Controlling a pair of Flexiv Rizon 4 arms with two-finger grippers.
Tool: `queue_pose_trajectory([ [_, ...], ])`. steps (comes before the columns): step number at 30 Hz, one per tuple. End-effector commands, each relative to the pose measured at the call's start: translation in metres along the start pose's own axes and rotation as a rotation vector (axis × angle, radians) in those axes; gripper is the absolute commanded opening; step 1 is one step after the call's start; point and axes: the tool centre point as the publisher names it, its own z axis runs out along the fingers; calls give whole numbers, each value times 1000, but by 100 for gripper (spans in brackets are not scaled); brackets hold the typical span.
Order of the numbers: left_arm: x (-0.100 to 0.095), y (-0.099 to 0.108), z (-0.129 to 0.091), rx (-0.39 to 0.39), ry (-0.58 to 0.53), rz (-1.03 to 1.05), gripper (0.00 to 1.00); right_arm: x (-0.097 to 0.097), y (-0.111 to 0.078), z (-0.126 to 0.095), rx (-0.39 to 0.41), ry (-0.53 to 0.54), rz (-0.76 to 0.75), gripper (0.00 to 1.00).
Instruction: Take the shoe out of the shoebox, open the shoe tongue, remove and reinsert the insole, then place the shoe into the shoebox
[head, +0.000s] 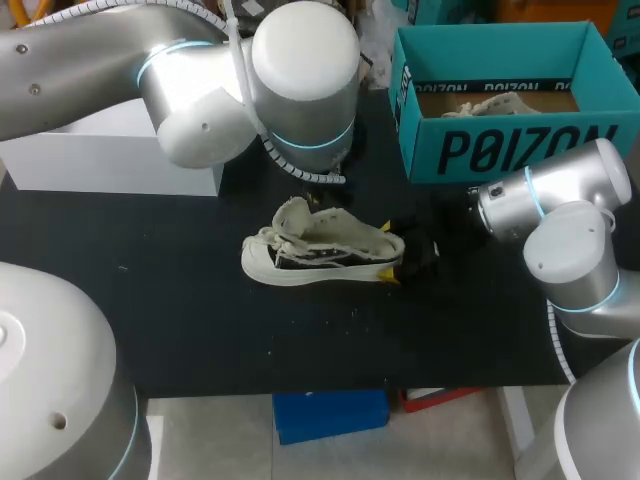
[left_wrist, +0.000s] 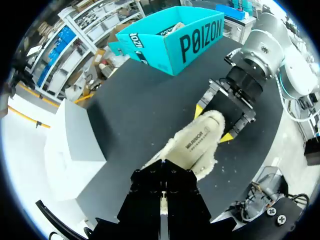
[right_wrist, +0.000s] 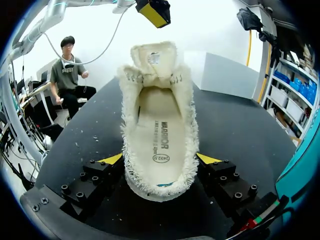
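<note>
Frayed cream shoe (right_wrist: 159, 125), heel between tips of right end effector (right_wrist: 160, 159)

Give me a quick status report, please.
Right hand shut on shoe heel. Left hand above tongue. Shoe on table, insole in. No obstruction to shoebox seen.

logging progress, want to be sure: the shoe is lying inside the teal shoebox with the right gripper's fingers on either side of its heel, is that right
Not quite. The shoe lies on the black table, outside the teal shoebox, as the head view shows. The rest holds: the right gripper does clasp its heel from either side.
</note>
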Motion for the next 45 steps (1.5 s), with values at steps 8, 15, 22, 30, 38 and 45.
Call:
queue_pose_trajectory([
  [8,-5,1,6,108,356,492,0,-1,-3,1,1,0,1,0],
  [15,-7,3,8,73,466,527,0,-1,-3,1,1,0,1,0],
  [22,-4,-3,3,33,526,618,0,-1,-3,1,1,0,1,0],
  [30,2,-9,4,-28,558,688,0,-1,-3,1,1,0,1,0],
  [38,12,-12,15,-34,616,735,0,-1,-3,1,1,0,1,0],
  [45,20,-11,31,-70,682,732,0,-1,-3,1,1,0,1,0],
])
